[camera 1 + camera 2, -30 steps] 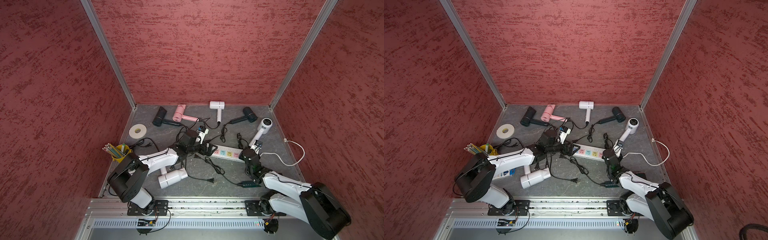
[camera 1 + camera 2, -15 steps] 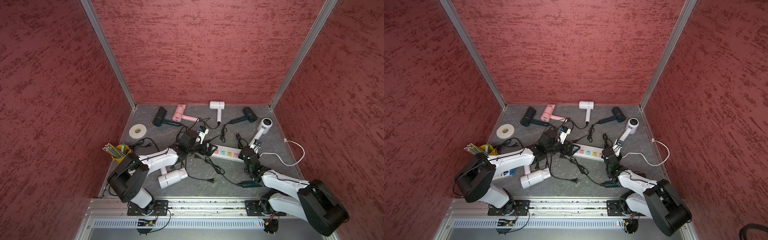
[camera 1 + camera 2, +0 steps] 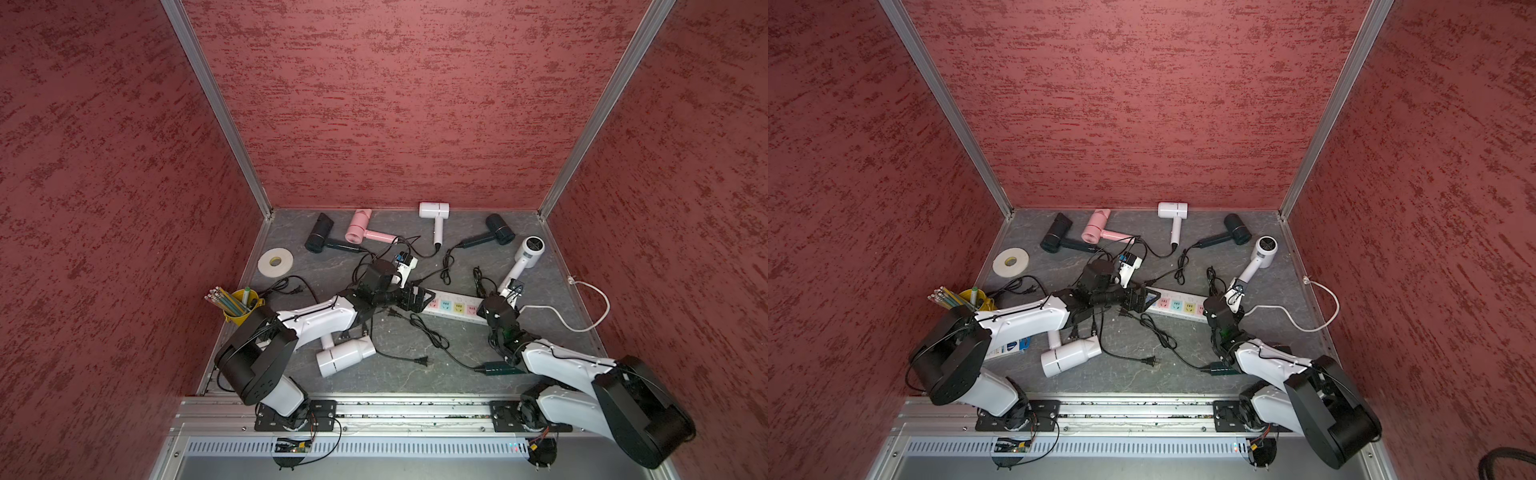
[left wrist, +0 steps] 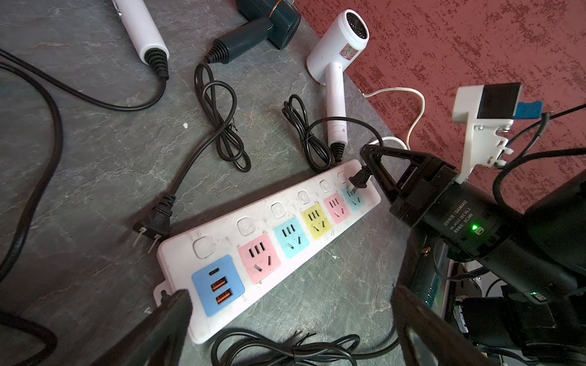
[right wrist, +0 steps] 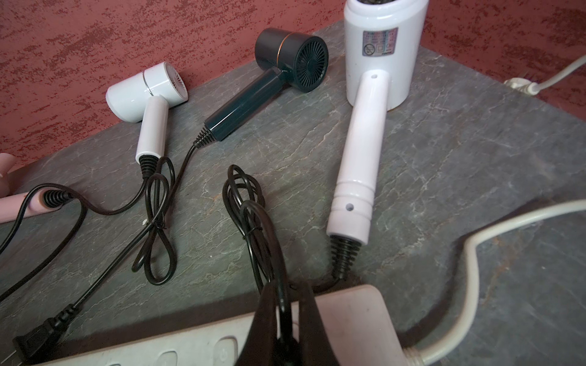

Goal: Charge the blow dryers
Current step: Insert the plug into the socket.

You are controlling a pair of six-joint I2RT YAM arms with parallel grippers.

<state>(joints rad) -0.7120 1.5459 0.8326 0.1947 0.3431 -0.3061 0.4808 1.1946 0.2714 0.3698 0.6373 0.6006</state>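
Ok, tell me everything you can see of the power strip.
The power strip is long, white plastic, lying flat on the grey table. One end has a blue USB panel, then pink, blue, yellow, pink and blue sockets, each with a button. The right gripper holds a black plug at the end blue socket.

The right hand [image 4: 369, 166], with its plug [image 4: 358, 182], has shifted slightly at the power strip's [image 4: 223, 236] end — elbow [image 3: 636, 399] swinging inward.

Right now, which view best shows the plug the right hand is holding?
Left wrist: the plug sits in the right hand, prongs at the power strip's end socket. Right wrist shows only its cord; both top views hide it behind the hand.
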